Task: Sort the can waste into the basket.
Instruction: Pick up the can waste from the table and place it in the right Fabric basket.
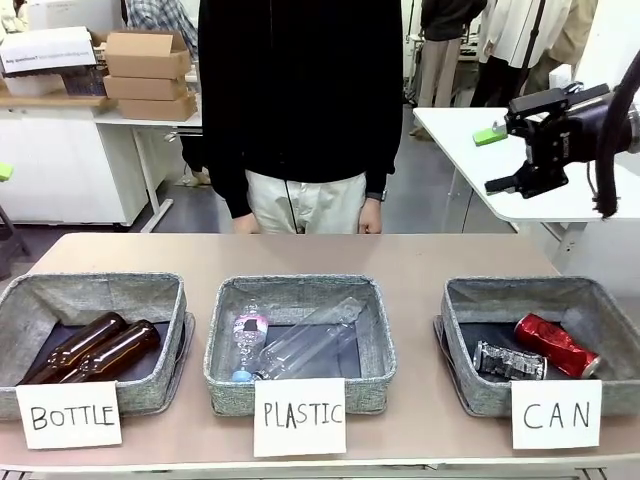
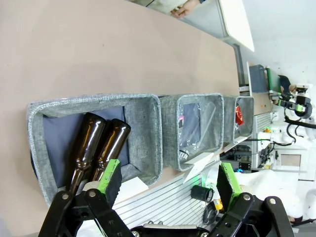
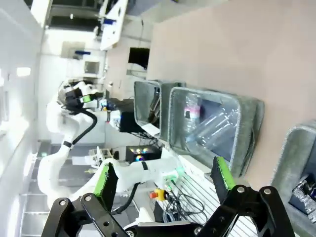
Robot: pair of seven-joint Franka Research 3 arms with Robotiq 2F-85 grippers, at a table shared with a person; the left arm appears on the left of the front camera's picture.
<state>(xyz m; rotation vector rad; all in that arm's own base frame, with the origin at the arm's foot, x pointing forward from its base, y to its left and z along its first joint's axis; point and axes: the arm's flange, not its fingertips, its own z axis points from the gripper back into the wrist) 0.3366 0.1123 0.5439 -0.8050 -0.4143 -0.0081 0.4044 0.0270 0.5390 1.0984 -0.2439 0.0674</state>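
Note:
Both pieces of can waste lie inside the grey basket [image 1: 462, 300] behind the card marked "CAN": a dented red can [image 1: 555, 345] and, to its left, a crushed silver can [image 1: 508, 362] with dark print. In the left wrist view, my left gripper [image 2: 169, 168] is open and empty, well above the near-left end of the table, and the red can [image 2: 239, 114] shows far off. My right gripper [image 3: 163, 168] is also open and empty. It hangs high over the table's right end [image 1: 498, 158], with a corner of the basket [image 3: 296, 143] and the silver can [image 3: 307, 190] below it.
The left basket [image 1: 30, 300], marked "BOTTLE", holds two brown glass bottles [image 1: 95, 350]. The middle basket [image 1: 225, 310], marked "PLASTIC", holds clear plastic bottles [image 1: 300, 345]. A person in a black top [image 1: 300, 100] stands at the far edge. The tabletop [image 1: 300, 255] behind the baskets is bare.

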